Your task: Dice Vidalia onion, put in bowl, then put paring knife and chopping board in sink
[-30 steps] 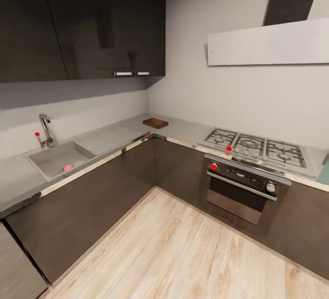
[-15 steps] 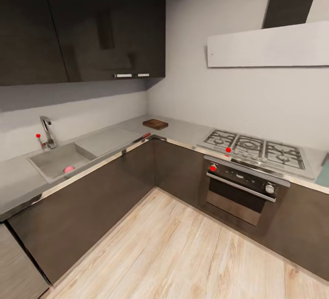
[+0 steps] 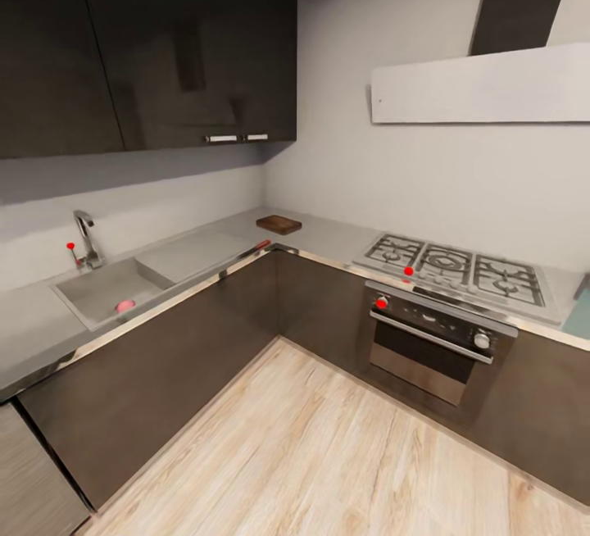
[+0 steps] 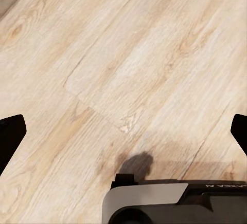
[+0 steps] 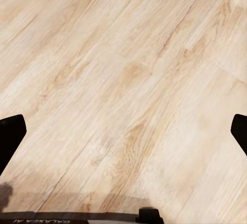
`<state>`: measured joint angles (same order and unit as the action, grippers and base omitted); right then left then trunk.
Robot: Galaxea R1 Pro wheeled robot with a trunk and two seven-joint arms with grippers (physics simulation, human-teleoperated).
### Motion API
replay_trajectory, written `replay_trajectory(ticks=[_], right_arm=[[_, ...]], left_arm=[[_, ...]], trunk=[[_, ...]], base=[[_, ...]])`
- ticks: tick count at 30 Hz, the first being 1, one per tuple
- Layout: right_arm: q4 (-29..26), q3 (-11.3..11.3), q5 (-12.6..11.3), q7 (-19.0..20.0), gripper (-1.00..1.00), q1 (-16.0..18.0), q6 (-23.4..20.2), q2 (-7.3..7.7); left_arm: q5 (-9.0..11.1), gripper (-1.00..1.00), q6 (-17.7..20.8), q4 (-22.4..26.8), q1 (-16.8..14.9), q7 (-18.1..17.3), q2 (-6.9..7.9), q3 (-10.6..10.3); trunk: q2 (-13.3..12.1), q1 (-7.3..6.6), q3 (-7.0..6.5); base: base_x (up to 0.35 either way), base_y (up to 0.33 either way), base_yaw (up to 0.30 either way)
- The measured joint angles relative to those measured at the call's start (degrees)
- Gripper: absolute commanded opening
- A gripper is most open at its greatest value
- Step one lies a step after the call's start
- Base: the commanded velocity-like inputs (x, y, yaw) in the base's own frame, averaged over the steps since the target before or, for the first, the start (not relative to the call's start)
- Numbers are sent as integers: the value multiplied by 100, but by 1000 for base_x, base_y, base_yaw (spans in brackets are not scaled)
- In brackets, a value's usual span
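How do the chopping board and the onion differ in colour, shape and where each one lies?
The chopping board is brown, while the onion is pink.
The board is flat and rectangular; the onion is small and round.
The board rests up on the grey countertop in the corner, whereas the onion sits down inside the steel sink.
Both lie untouched, away from the stove.

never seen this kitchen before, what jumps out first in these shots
The steel sink at the left, with a pinkish onion in its basin beside the red-knobbed faucet. The brown board sits in the counter's far corner, and the gas hob over the oven stands at the right. Both wrist views look down on pale wood floor.
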<state>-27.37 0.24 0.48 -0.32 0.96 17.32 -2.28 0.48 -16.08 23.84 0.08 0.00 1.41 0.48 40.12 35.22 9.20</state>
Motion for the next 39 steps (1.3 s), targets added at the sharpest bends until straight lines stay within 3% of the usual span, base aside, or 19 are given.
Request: replay_trajectory(ticks=[27, 39], right_arm=[[0, 0, 0, 0, 100, 1, 0, 0], [0, 0, 0, 0, 100, 1, 0, 0]], left_arm=[[0, 100, -1, -10, 2, 0, 0, 0], [0, 100, -1, -9, 1, 0, 0, 0]], trunk=[[-1086, -594, -487], [-1087, -595, -488]], base=[[0, 0, 0], [0, 0, 0]])
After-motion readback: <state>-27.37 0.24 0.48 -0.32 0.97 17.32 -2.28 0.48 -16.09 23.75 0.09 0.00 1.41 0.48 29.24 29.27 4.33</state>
